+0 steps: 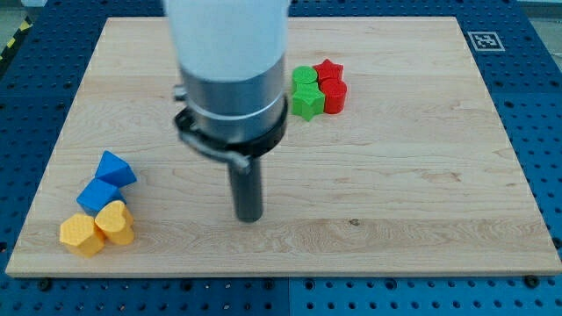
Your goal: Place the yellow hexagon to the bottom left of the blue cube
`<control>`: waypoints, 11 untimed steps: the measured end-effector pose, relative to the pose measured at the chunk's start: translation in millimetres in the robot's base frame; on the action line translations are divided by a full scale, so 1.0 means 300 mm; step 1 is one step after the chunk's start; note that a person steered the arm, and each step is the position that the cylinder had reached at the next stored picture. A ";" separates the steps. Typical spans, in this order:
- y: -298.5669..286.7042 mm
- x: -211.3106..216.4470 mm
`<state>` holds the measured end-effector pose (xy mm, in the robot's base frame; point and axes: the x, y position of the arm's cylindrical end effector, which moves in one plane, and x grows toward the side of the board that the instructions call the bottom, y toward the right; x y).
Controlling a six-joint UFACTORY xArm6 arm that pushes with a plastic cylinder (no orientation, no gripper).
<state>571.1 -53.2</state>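
Yellow hexagon block point(79, 234) sits at the wooden table's point(404, 193) bottom left, already touching the blue cube's point(97, 196) lower-left side, so my tip point(249, 217), which has no jaws, rests well apart.

- No words, brand names or numbers can be read anywhere.
- The only sign is a black-and-white square marker point(482, 40), a coded pattern, printed on the far right corner of the desk point(413, 158).
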 end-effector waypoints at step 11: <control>-0.560 0.127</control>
